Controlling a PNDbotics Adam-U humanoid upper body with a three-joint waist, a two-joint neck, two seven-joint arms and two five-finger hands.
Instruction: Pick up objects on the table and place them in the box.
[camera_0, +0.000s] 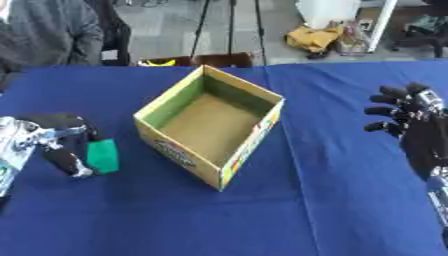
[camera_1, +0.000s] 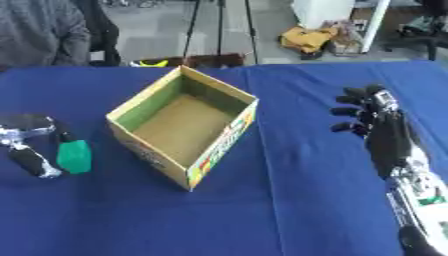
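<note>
Desk (camera_0: 306, 210) in blue cloth fills the lower frame. At left, my left hand (camera_0: 54, 142) curls beside a green block (camera_0: 102, 156), touching it; whether it grips I cannot tell. At right, my right hand (camera_1: 372, 120) rests open. Centre, farther back, the box (camera_0: 210, 125) stands open.

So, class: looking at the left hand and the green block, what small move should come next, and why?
Probably close the left hand on the green block and lift it. The fingers sit beside it, seemingly not yet gripping, and the open box to its right is empty.
</note>
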